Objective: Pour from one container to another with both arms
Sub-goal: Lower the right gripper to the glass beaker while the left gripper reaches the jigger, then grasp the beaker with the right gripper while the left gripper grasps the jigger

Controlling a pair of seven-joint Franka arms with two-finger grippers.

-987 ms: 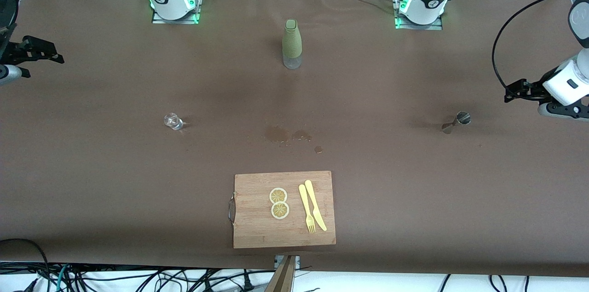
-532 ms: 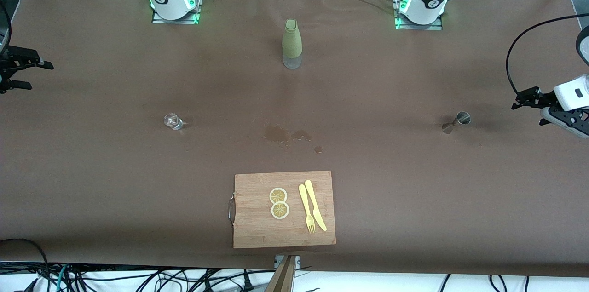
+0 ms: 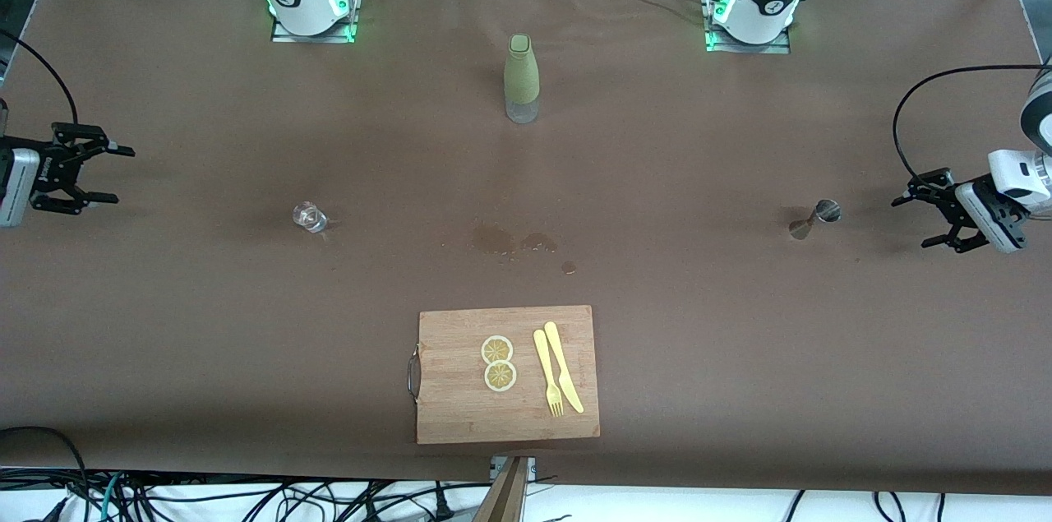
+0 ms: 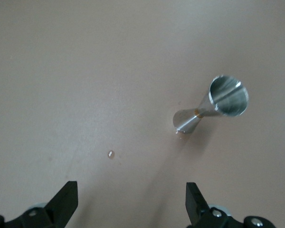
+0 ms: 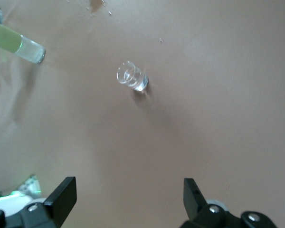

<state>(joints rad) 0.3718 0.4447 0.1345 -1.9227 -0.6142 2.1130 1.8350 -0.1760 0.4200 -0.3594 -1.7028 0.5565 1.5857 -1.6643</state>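
My left gripper [image 3: 933, 212] hangs with jaws spread beside the jigger [image 3: 815, 217], my right gripper [image 3: 103, 173] spread near the glass [image 3: 309, 216]; both stand upright, well apart, so each arm takes its own.

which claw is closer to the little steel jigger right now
The left. The left claw hangs open just off the jigger, toward the left arm's end of the table. The right claw, also open, is at the right arm's end, closer to the glass.
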